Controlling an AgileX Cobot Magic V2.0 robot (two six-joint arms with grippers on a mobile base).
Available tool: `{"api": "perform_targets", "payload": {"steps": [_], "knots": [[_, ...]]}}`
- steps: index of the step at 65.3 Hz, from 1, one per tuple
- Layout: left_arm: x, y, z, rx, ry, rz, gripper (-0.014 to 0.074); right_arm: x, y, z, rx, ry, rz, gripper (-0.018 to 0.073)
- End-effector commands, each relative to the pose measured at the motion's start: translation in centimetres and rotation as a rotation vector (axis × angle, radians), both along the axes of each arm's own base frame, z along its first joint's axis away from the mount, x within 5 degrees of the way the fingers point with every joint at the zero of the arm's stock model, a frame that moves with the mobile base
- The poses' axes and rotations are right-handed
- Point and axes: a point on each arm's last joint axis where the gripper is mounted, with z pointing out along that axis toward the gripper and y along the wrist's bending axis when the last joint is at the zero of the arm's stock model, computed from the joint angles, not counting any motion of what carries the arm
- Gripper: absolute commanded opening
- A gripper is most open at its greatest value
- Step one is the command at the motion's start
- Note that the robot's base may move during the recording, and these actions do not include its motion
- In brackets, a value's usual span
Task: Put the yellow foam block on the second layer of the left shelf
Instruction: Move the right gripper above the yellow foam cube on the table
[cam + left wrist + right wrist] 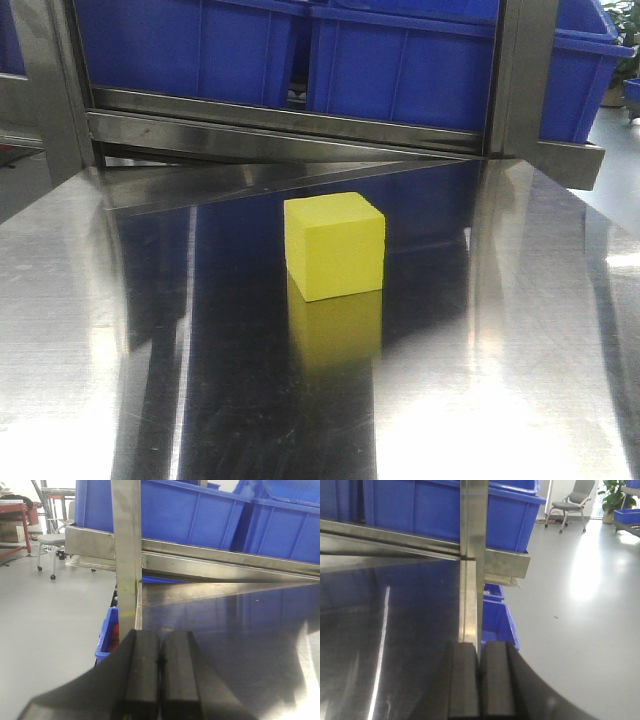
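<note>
The yellow foam block (335,246) stands alone on the shiny steel shelf surface (480,330) near the middle of the front view, with its reflection below it. Neither gripper shows in the front view. My left gripper (160,650) is shut and empty, its black fingers pressed together, at the shelf's left edge by a steel upright post (127,555). My right gripper (479,652) is shut and empty at the shelf's right edge, by another steel post (472,555). The block is out of both wrist views.
Blue plastic bins (400,60) sit on the steel layer above, behind a steel rail (300,125). More blue bins stand on the floor beside the shelf (107,635) (495,617). Office chairs (50,545) (572,505) stand on the grey floor.
</note>
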Motion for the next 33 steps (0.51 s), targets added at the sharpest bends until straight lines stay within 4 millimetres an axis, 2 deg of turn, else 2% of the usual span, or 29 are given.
{"api": "perform_targets", "payload": {"steps": [1,4,19,25,33], "knots": [[0.1,-0.1,-0.2,-0.01,-0.049,-0.016,0.0136,-0.3,0.0,2.5,-0.006,-0.162,-0.004,0.0056],[0.1,-0.1,-0.2,-0.01,-0.049,-0.016,0.0136,-0.5,0.0,3.4,-0.004,-0.187,-0.004,0.0056],[0.1,-0.1,-0.2,-0.01,-0.049,-0.016,0.0136,-2.4,0.0,10.7,-0.002,-0.336,-0.004,0.0056],[0.1,-0.1,-0.2,-0.01,-0.049,-0.016,0.0136,-2.2,0.0,13.0,0.016,-0.308,0.001,0.0056],[0.1,-0.1,-0.2,-0.01,-0.049,-0.016,0.0136,-0.9,0.1,16.3,0.062,-0.21,0.018,0.0058]]}}
